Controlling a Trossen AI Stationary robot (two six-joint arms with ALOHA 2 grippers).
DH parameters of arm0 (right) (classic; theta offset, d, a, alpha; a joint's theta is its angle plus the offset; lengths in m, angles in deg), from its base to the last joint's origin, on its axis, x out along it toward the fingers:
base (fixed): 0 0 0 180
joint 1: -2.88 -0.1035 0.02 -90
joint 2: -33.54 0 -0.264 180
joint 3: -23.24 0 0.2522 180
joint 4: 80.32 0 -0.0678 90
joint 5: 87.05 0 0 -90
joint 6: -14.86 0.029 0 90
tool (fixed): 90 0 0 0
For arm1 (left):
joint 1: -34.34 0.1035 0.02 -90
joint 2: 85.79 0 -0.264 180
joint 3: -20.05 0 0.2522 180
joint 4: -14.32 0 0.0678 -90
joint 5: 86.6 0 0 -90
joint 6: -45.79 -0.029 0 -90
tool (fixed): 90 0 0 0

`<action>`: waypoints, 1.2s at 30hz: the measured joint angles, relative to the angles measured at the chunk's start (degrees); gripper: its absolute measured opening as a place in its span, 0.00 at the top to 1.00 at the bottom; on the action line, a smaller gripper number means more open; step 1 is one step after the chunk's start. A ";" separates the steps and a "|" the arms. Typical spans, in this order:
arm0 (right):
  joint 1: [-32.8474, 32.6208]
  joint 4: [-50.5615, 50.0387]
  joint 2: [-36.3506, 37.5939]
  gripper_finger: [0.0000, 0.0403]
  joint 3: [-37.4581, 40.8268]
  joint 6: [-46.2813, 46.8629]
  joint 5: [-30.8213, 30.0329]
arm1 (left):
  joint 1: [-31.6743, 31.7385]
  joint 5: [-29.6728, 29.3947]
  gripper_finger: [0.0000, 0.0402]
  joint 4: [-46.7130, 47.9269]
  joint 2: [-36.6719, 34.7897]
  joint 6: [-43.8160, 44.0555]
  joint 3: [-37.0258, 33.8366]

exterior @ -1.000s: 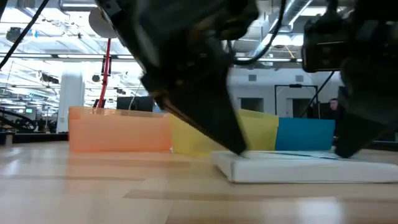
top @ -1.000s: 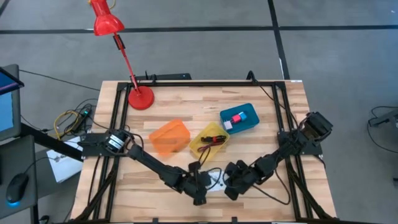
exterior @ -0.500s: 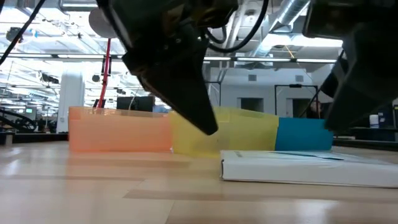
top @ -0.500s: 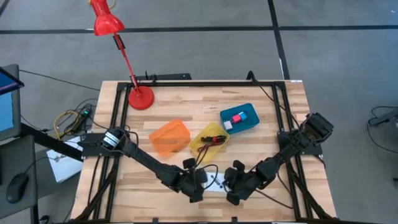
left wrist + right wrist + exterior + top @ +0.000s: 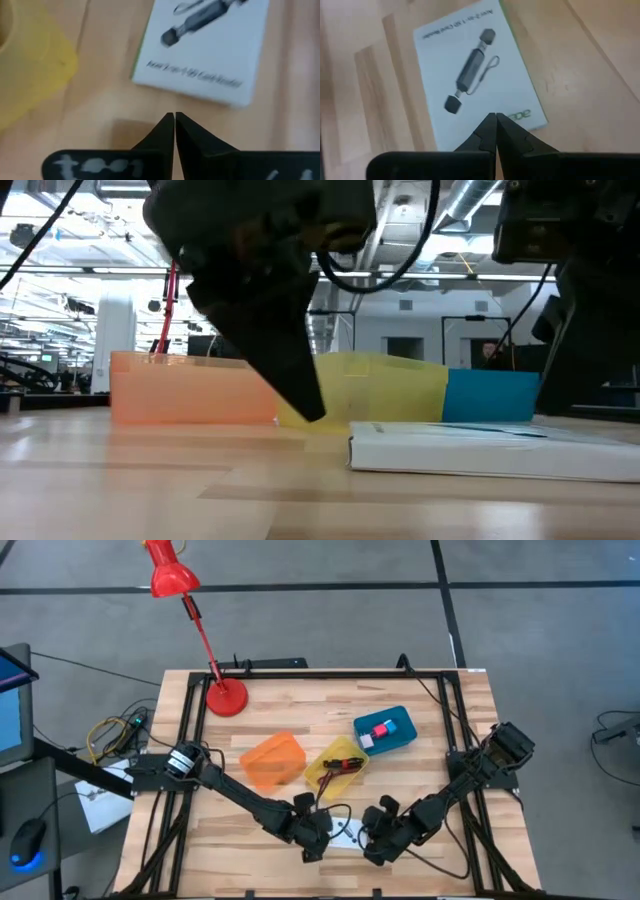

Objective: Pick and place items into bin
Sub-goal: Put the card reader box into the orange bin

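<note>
The white card with a black picture lies flat on the wooden table near its near edge; it also shows in the low view, the left wrist view and the right wrist view. My left gripper is shut, its tips just left of the card and apart from it. My right gripper is shut and hovers over the card's right part. The blue bin holds pink and blue cubes. The yellow bin holds the black-and-red stick tool and dark cord.
An orange bin stands left of the yellow one. The red desk lamp's base sits at the far left corner. A dark cable loops between the arms. Black frame rails run along the table's edges.
My left gripper has come off the card's left edge and moved slightly toward the table's left. My right gripper has lifted off the card's right part. The card has settled flat and stayed in about the same place.
</note>
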 joint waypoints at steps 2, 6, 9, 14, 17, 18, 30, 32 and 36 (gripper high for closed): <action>0.00 0.08 0.00 1.00 -0.35 -1.05 0.05 | 0.21 -0.41 0.96 2.01 0.00 -3.62 0.00; 0.00 -0.03 0.00 1.00 -0.43 -1.13 0.23 | -0.09 -3.26 0.89 3.55 0.00 -12.13 0.00; 0.00 -0.32 0.00 1.00 -0.43 -1.07 1.68 | -0.83 -6.13 0.83 3.52 0.00 -18.05 0.00; 0.02 0.05 0.00 1.00 -0.43 0.69 3.15 | -3.12 -12.66 0.77 3.15 0.00 -29.11 0.00; 0.00 0.09 0.00 1.00 -0.35 1.91 4.58 | -4.38 -16.07 0.76 1.51 0.28 -31.61 0.07; 0.02 0.25 0.00 1.00 -0.13 1.95 4.55 | -4.62 -16.93 0.76 1.51 0.33 -32.10 -0.04; 0.24 1.36 -0.28 1.00 1.30 4.64 4.51 | -4.97 -17.37 0.76 -8.26 0.46 -31.80 -4.06; 0.24 2.24 -1.48 1.00 1.15 4.82 4.25 | -4.97 -16.36 0.76 -8.83 0.46 -31.44 -5.05; 0.37 4.73 -4.10 1.00 0.91 4.97 5.62 | -5.48 -16.52 0.76 -8.24 0.61 -30.54 -6.49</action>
